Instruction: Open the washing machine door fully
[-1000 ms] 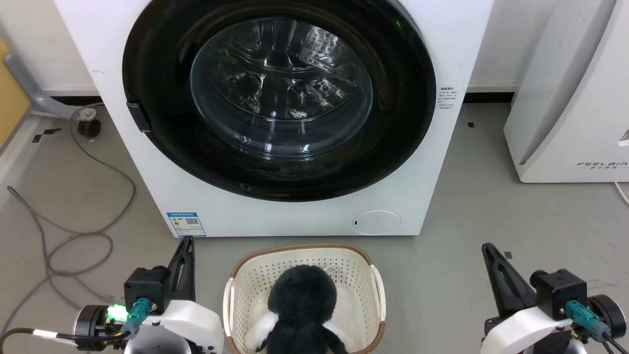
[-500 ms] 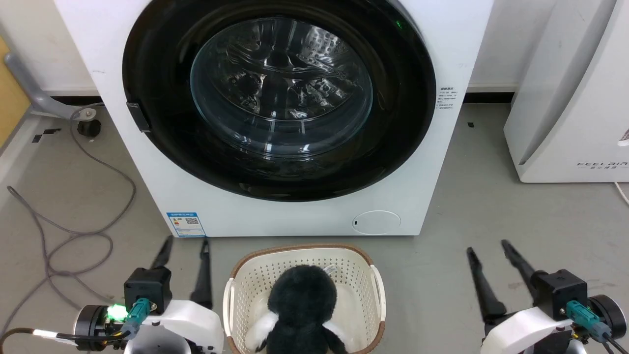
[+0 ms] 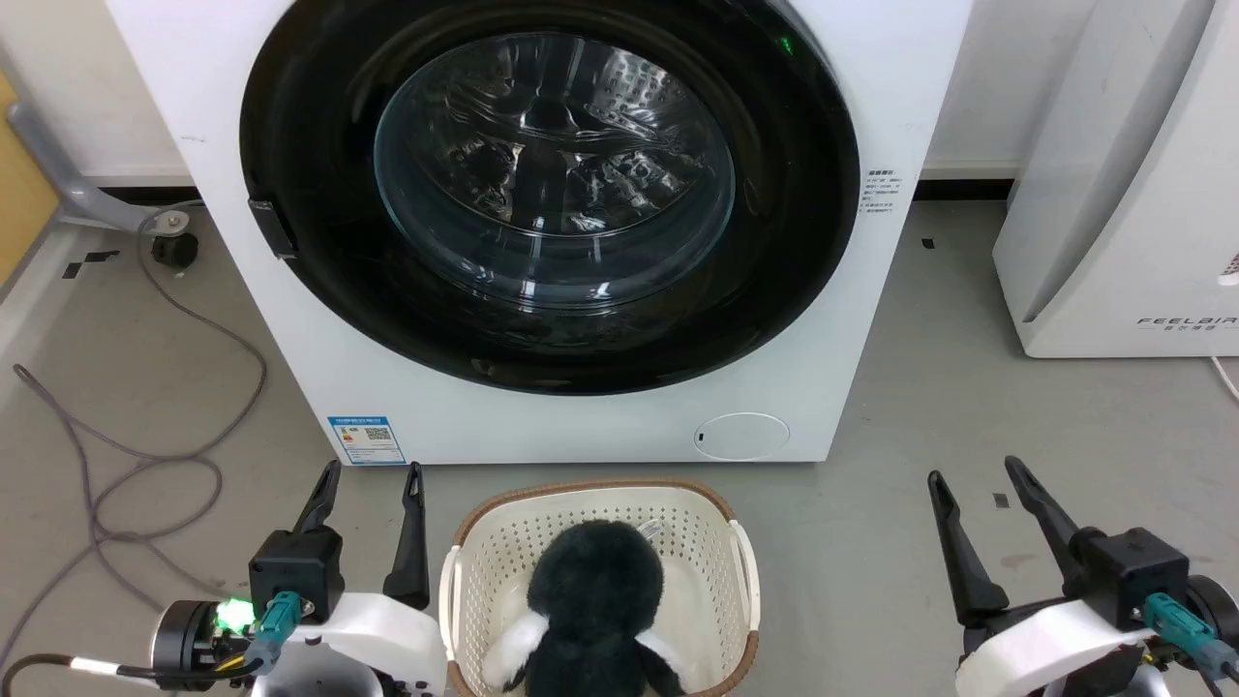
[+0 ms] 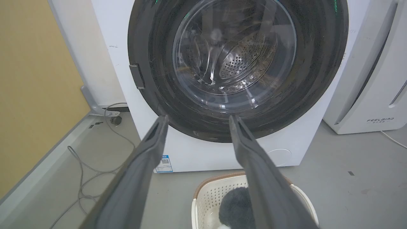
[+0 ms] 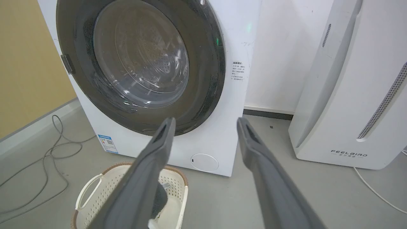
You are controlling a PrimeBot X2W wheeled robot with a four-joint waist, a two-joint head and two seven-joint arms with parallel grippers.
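Note:
The washing machine door [image 3: 319,223] is a big glossy black ring around a clear glass bowl, lying flat against the white machine [image 3: 871,77], with a small dark tab [image 3: 272,227] on its left rim. It also shows in the left wrist view, door [image 4: 159,63], and the right wrist view, door [image 5: 210,63]. My left gripper [image 3: 374,471] stands open low on the floor side, well short of the door. Open too, my right gripper [image 3: 975,469] sits at the lower right, its fingers empty.
A cream laundry basket [image 3: 484,561] with a dark plush toy [image 3: 595,590] stands just before the machine, between my arms. A white air purifier [image 3: 1133,194] stands at the right. Grey cables [image 3: 126,455] trail over the floor at the left. A round white filter cap [image 3: 740,436] sits low on the machine.
Both grippers went from shut to open over the last second. The door has not moved.

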